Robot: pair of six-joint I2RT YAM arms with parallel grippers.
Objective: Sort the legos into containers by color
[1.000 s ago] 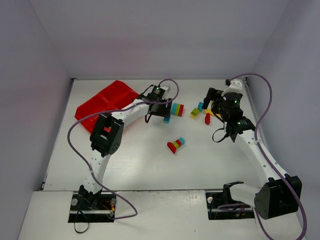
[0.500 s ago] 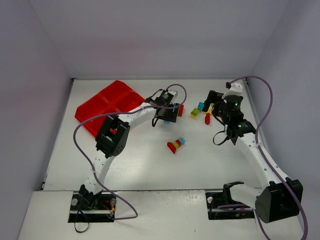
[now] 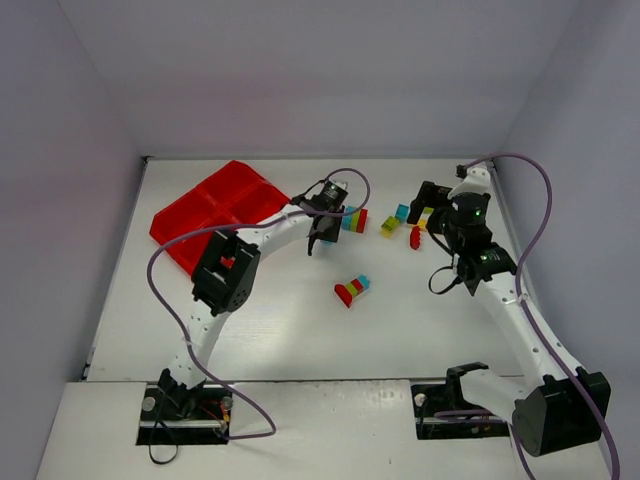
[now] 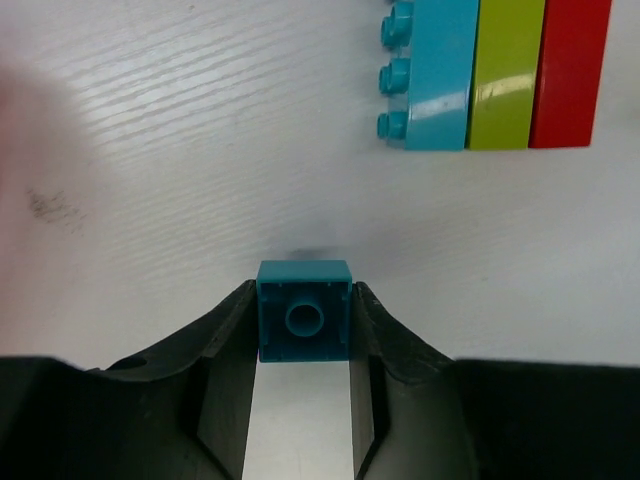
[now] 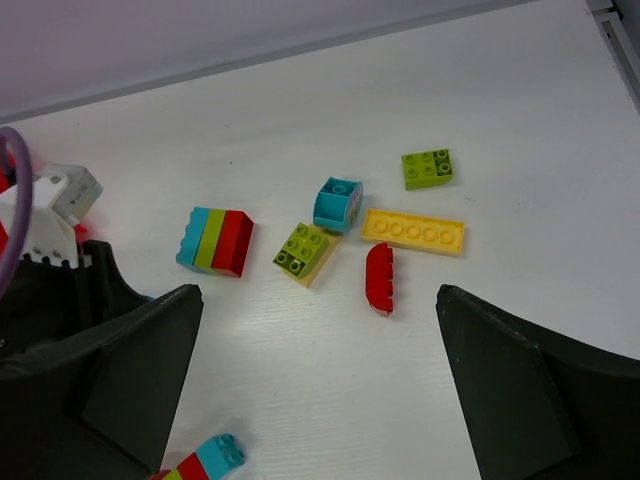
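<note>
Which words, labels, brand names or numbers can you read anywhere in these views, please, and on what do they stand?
None can be read in any view.
The teal brick in the left pincer shows a plain underside, no lettering.
Studs on the yellow plate and the three-colour stack are too small to show any mark.
The red tray shows no label.

The table (image 4: 150,170) looks like white-painted wood, matt, with fine grain lines; the teal brick (image 4: 304,324) is smooth plastic with a soft sheen; the three-colour stack (image 4: 497,72) is glossy plastic, catching highlights; the fingers (image 4: 228,350) of the left gripper (image 4: 304,300) are matt black plastic; the red tray (image 3: 190,225) is shiny plastic.
</note>
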